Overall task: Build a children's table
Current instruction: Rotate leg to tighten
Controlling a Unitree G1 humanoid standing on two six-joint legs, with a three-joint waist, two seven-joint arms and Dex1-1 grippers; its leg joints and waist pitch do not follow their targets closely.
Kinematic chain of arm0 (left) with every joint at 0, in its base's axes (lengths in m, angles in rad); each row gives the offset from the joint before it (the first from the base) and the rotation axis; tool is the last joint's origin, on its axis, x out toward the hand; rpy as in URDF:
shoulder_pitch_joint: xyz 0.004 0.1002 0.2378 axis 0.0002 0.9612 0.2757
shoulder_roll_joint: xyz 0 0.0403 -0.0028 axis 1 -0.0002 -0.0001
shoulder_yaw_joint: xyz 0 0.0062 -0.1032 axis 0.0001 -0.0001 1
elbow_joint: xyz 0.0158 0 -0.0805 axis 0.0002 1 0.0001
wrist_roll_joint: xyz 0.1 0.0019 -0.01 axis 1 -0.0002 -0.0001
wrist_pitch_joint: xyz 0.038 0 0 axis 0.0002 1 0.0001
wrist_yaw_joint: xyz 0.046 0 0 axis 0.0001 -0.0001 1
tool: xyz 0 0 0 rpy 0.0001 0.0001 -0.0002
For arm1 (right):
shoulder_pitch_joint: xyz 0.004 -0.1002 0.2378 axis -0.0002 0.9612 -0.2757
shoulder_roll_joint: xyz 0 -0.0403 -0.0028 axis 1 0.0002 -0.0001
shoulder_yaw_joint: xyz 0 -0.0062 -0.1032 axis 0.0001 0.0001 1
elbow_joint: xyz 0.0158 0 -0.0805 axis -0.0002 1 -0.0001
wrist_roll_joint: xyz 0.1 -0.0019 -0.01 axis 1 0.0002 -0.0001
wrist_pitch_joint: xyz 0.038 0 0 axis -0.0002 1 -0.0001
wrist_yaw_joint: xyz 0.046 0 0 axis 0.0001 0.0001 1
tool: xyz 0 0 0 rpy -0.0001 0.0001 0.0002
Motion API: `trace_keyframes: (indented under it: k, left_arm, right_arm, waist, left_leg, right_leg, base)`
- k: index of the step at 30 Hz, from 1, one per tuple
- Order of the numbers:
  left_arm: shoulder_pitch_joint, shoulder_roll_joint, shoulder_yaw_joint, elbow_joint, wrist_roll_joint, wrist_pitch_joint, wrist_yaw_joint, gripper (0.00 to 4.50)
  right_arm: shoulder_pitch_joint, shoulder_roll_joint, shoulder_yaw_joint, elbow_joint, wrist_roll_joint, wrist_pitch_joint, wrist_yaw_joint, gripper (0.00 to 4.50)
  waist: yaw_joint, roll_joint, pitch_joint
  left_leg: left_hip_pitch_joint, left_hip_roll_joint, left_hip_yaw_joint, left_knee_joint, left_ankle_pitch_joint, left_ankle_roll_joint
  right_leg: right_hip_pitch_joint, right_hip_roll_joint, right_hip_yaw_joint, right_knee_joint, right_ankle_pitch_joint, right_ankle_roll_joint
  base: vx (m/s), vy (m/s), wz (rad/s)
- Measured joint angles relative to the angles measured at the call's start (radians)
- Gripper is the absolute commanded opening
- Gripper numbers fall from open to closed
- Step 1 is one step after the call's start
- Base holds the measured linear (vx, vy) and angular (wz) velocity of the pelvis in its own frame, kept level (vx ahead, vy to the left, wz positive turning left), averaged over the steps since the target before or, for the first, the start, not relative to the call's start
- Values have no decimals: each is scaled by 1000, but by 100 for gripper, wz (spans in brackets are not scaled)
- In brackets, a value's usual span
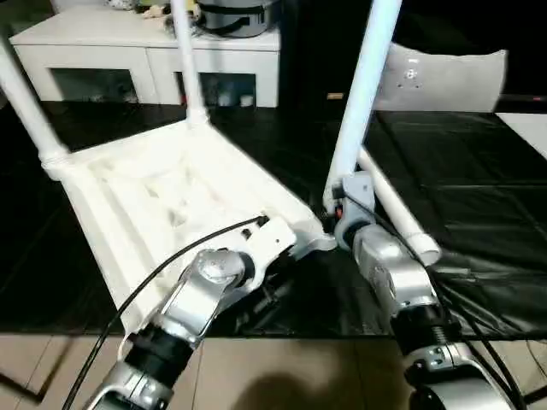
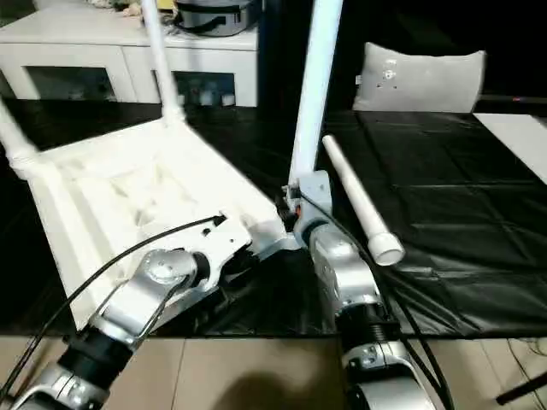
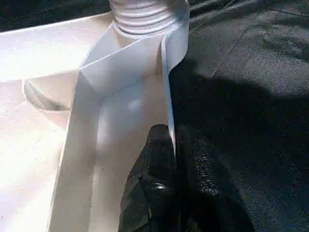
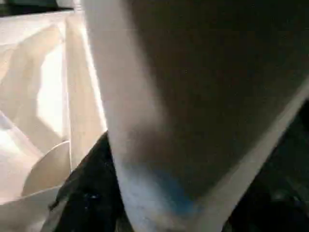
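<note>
white tabletop (image 1: 162, 201) lies underside up, ribbed, on black sheet; three legs stand in corner sockets: far-left (image 1: 26, 98), far (image 1: 186, 60), near-right (image 1: 363, 94); fourth leg (image 1: 397, 209) lies loose beside near-right corner

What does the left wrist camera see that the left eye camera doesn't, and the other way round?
Left wrist, up close: the left hand pinching the thin edge of the tabletop, near a ridged leg end.
Left eye, wider: the white cabinet, the grey pillow, and a loose leg lying on the black cover.
Both: the white upside-down tabletop and the black cover.
</note>
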Motion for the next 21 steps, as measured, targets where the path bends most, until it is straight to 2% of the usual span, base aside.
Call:
trace_keyframes:
  k: [4, 6, 9, 11, 12, 16, 18, 21]
  left_arm:
    - [-5, 12, 0, 18, -21, -42, -19, 0]
    - [-13, 37, 1, 32, -26, -72, -36, 0]
    - [-38, 77, 5, 60, -31, -131, -76, 0]
    - [-42, 103, 10, 72, -35, -172, -104, 0]
    - [-41, 120, 8, 74, -37, -196, -126, 0]
    - [-37, 176, 1, 79, -42, -261, -195, 0]
    - [-37, 214, -7, 83, -53, -301, -250, 0]
    - [-30, 265, -10, 88, -71, -358, -337, 0]
  right_arm:
    - [60, -30, 2, -38, 12, -43, 68, 326]
    - [116, -52, -1, -69, 37, -51, 128, 347]
    - [184, -103, -5, -121, 79, -95, 242, 368]
    - [202, -136, -6, -137, 92, -118, 301, 382]
    - [209, -153, -6, -150, 98, -131, 331, 404]
    - [216, -212, -5, -180, 118, -150, 434, 427]
    - [216, -257, 9, -202, 130, -152, 514, 445]
    - [214, -335, 17, -232, 138, -158, 623, 445]
  waist:
    - [17, 6, 3]
    - [24, 6, 4]
    - [31, 8, 6]
    - [31, 10, 6]
    - [31, 10, 7]
    - [33, 9, 7]
    - [39, 8, 8]
    - [52, 7, 7]
  left_leg:
    - [-3, 2, 1, -1, 0, 0]
    - [-5, 3, 2, -1, 0, 0]
    - [-14, 5, 5, -1, 1, 0]
    - [-16, 8, 6, 0, 2, 2]
    - [-16, 8, 7, 0, 2, 2]
    - [-16, 8, 11, 0, 3, 7]
    - [-15, 9, 12, 0, 3, 7]
    - [-13, 9, 13, 1, 3, 7]
  right_leg:
    - [-2, 0, 0, 3, 3, 0]
    - [-4, 0, 0, 3, 15, 1]
    - [-15, 1, 1, 4, 29, 1]
    - [-18, 3, 0, 8, 30, -4]
    - [-19, 4, 0, 10, 27, -5]
    - [-22, 4, 0, 19, 17, -9]
    - [-22, 4, 0, 20, 16, -10]
    - [-20, 4, 0, 21, 16, -10]
  base:
    - [0, 0, 0]
    - [0, 0, 0]
    - [0, 0, 0]
    - [0, 0, 0]
    - [0, 0, 0]
    - [0, 0, 0]
    - [0, 0, 0]
    - [0, 0, 0]
